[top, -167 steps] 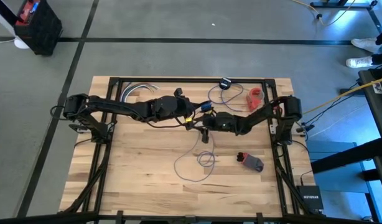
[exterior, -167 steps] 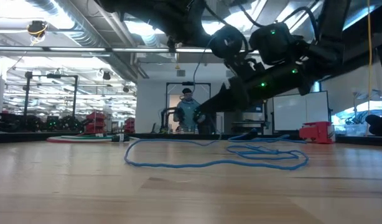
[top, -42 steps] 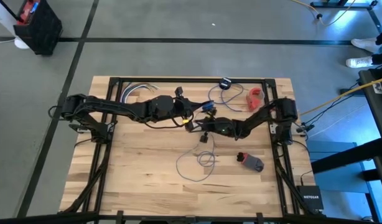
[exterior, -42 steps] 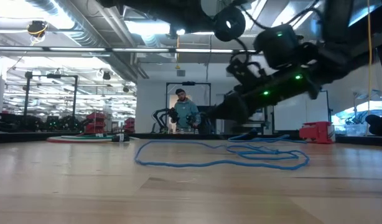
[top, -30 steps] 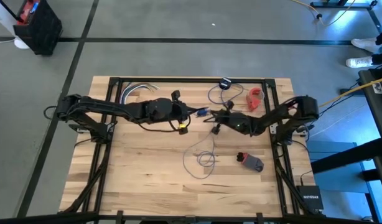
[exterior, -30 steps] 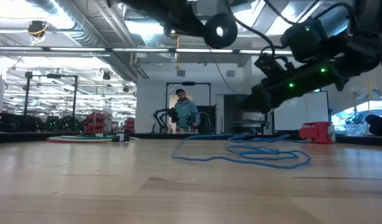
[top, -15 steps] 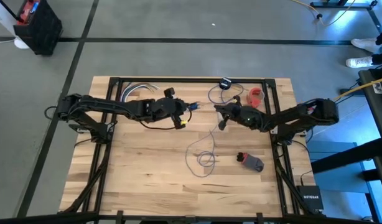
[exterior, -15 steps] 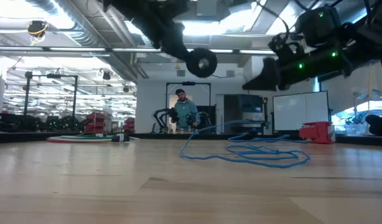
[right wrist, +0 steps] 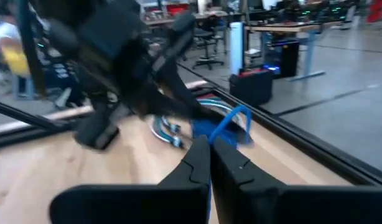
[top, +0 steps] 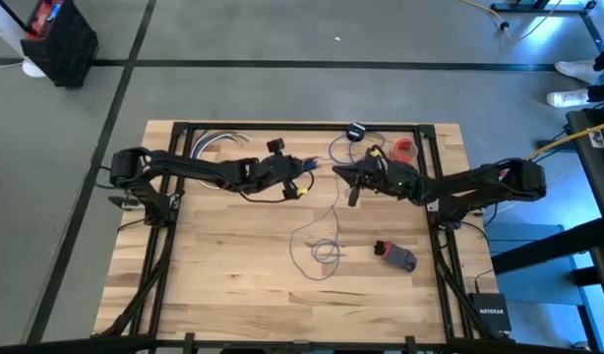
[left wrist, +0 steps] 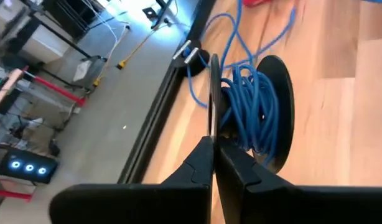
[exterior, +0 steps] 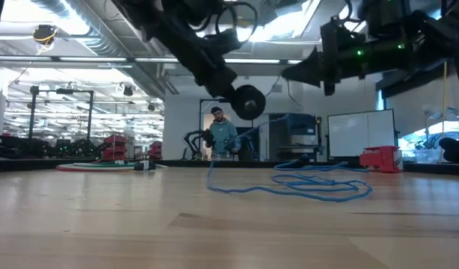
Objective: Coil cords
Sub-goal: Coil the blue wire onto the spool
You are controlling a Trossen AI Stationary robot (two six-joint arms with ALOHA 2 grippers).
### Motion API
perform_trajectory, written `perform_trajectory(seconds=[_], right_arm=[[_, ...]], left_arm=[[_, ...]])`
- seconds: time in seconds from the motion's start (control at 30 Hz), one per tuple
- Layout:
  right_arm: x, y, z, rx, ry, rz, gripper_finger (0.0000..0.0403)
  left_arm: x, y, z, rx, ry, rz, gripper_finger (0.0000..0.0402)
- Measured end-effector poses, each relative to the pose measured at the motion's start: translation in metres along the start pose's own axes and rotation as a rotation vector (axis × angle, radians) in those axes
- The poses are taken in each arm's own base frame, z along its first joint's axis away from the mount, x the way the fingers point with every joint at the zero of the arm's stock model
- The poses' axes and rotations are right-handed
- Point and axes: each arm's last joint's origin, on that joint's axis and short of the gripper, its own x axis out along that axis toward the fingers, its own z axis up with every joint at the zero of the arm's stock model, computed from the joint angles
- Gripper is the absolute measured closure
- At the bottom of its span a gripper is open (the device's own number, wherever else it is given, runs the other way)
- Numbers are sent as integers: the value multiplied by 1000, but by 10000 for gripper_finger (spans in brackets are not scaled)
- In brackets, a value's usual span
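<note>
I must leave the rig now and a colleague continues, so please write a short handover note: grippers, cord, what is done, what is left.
Left gripper: shut on the rim of the black spool, held above the table near its far middle.
Right gripper: shut, raised just to the right of the left gripper, pointing at it; cord held between its fingertips.
Cord: several turns are on the spool; one strand hangs from it to loose loops lying mid-table.
Done: part of the cord is wound.
Left: wind the loose loops onto the spool.
</note>
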Motion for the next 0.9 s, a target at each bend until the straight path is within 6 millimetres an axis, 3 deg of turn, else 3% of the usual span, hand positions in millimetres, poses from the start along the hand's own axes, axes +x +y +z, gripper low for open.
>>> perform_trajectory(seconds=[0.33, 0.5, 0.67, 0.9], right_arm=[[18, 21, 0, 23, 2, 115, 400], [39, 26, -7, 5, 38, 118, 400], [58, 28, -15, -21, 67, 111, 400], [62, 25, -33, -54, 158, 30, 400]], left_arm=[[20, -4, 12, -61, -91, 56, 402], [25, -8, 17, -103, -118, -11, 401], [24, -7, 21, -163, -134, -30, 402], [13, -2, 28, -269, -173, -47, 401]])
